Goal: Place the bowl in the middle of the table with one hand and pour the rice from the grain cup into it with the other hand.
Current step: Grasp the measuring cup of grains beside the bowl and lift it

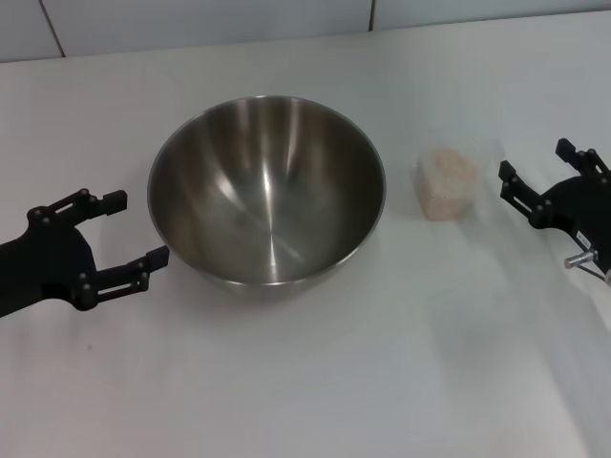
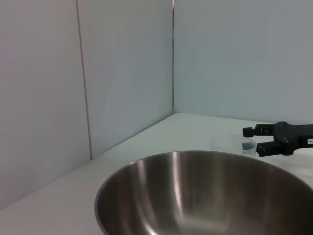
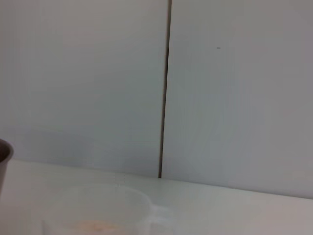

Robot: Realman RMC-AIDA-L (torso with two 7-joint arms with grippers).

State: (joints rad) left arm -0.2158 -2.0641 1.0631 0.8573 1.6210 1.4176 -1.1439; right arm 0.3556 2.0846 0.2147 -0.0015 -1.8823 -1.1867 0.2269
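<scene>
A: Bowl (image 1: 266,191) sits mid-table, just past our left gripper (image 1: 121,237), jaws spread, touching nothing.
B: Right gripper (image 1: 528,177) also spread, cup (image 1: 451,179) of rice (image 1: 444,183) just ahead, lined up for a grasp.

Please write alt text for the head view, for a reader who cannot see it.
A large steel bowl, empty, stands on a white table between two black tools. The left tool is open beside the bowl; the right tool is open near a clear grain cup holding rice.
</scene>
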